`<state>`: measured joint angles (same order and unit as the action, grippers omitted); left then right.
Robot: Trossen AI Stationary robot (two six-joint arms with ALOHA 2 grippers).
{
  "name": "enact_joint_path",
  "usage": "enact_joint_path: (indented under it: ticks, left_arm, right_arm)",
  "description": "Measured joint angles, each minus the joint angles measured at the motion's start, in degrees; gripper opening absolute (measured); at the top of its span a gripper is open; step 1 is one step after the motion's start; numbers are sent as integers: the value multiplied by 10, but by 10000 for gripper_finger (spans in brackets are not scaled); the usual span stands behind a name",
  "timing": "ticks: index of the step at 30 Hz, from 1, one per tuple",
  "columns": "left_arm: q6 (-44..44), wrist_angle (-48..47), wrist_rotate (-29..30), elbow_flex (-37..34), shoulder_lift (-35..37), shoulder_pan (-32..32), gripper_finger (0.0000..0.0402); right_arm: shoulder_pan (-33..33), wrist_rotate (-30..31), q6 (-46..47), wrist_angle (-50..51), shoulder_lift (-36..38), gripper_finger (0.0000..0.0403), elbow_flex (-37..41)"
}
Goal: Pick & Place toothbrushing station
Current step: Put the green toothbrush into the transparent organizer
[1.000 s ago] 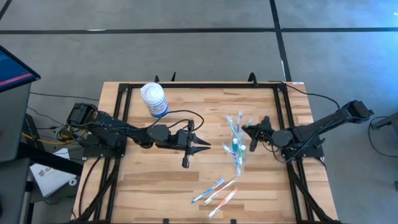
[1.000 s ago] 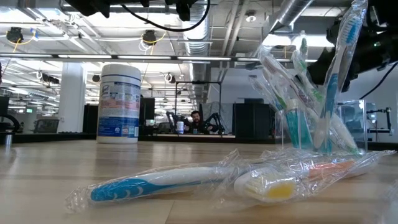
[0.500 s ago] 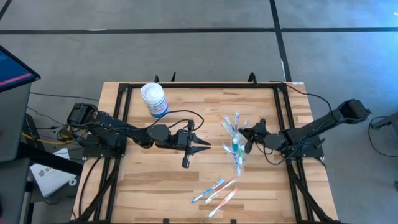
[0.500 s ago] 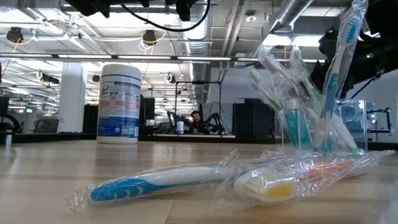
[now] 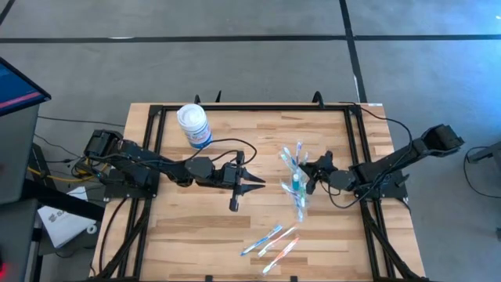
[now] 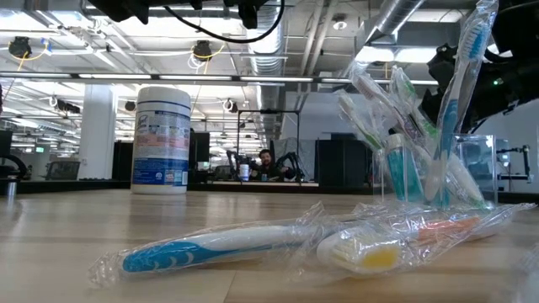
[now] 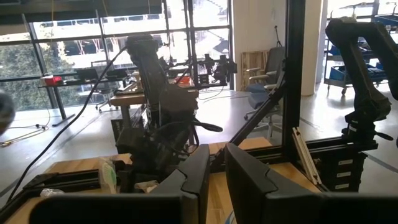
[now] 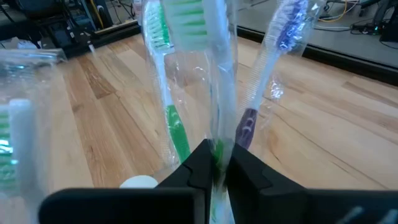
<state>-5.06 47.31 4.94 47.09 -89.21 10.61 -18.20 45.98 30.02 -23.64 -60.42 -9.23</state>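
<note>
My right gripper (image 5: 311, 174) pinched a wrapped toothbrush (image 8: 216, 134) at the clear cup (image 6: 472, 168). Left gripper (image 5: 249, 186) hung mid-table, fingers nearly together, empty.

Two grippers: left gripper (image 5: 249, 185) and right gripper (image 5: 309, 174). One clear cup (image 5: 297, 189) just beside the right gripper holds several wrapped toothbrushes (image 5: 293, 158), exact count unclear. Three wrapped toothbrushes (image 5: 272, 240) lie apart; one white canister (image 5: 193, 125).

White canister (image 5: 193, 125) (blue label) stands on wooden table (image 5: 188, 227).
</note>
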Motion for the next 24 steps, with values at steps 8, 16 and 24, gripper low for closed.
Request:
enact_joint_path:
  ticks: [8, 16, 24]
  left_arm:
    - [0, 0, 0, 0, 0, 0, 44]
    - [0, 0, -1, 0, 0, 0, 44]
    - [0, -2, -3, 0, 0, 0, 44]
  right_arm:
    - [0, -9, 0, 0, 0, 36, 0]
    - [-1, -9, 0, 0, 0, 42, 0]
    - [-1, -11, -4, 0, 0, 79, 0]
